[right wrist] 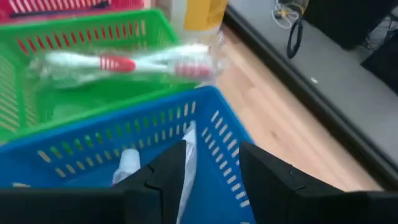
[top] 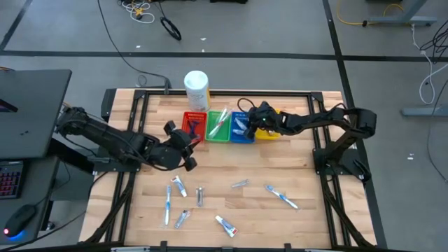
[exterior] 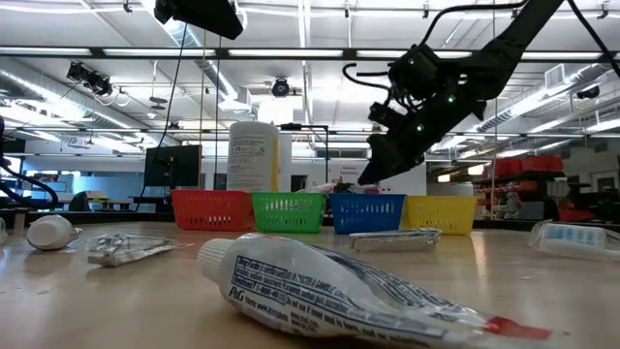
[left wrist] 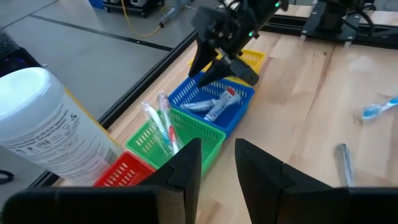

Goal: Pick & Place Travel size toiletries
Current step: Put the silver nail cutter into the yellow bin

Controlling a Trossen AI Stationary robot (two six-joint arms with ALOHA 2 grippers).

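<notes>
Above the blue bin: my right claw (top: 246,123) hangs with fingers parted, nothing between them.
High view: left claw (top: 183,145) sits by the red bin (top: 194,126), empty, fingers apart; toiletries (top: 225,225) lie scattered on the near tabletop (top: 308,175).
Low view: a white tube (exterior: 329,289) lies nearest me.
Left wrist view: tubes (left wrist: 214,106) rest inside the blue bin (left wrist: 239,112); toothbrushes (left wrist: 160,124) in the green bin (left wrist: 146,143).
Right wrist view: wrapped toothbrush (right wrist: 124,62) lies in green.
</notes>
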